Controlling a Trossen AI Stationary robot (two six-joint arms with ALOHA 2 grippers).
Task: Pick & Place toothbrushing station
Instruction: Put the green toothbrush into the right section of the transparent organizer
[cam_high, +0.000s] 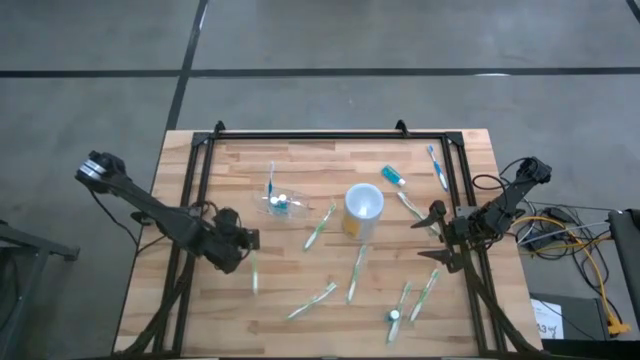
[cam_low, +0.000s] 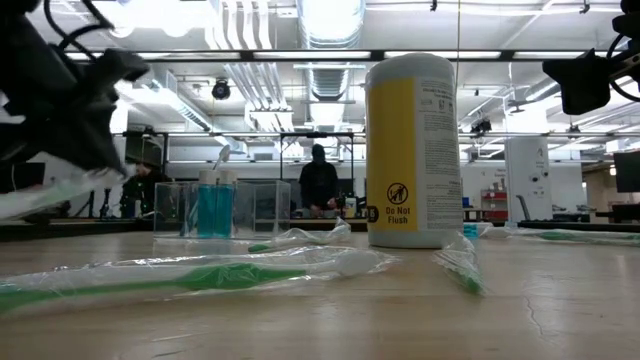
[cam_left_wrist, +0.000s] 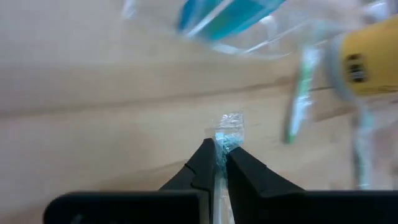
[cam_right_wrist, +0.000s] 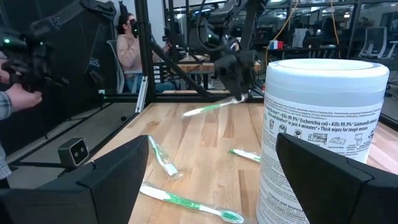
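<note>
On the Desk: Toothbrushing Station and Surroundings

Landmark: yellow canister (cam_high: 362, 208) with a white lid, upright near the middle of the wooden desk (cam_high: 300, 160).

Item 1. Toothbrushing station (cam_high: 281, 203): small clear holder to the left of the canister, near it but apart. Blue-green contents show inside it. It sits on the desk; its wall is too faint to tell its long axis or which way it points.

Item 2. Wrapped toothbrushes, green-handled, scattered on the canister's near side and just to its left (cam_high: 319, 227); one lies across the front of the low view (cam_low: 190, 275).

Item 3. Blue-handled toothbrush (cam_high: 437, 166) and a blue tube (cam_high: 393, 176), at the canister's far right.

Item 4. Left gripper (cam_high: 245, 240): at the canister's near left, close to the station. Jaws clenched on a wrapped toothbrush (cam_left_wrist: 225, 134), whose tip sticks out beyond the fingertips and which is lifted off the desk in the right wrist view.

Item 5. Right gripper (cam_high: 437, 235): to the canister's right, jaws spread wide and holding nothing.

Item 6. Black frame (cam_high: 320, 135) along the desk's edges.

Background: a seated person (cam_right_wrist: 127, 46) past the desk's edge.
</note>
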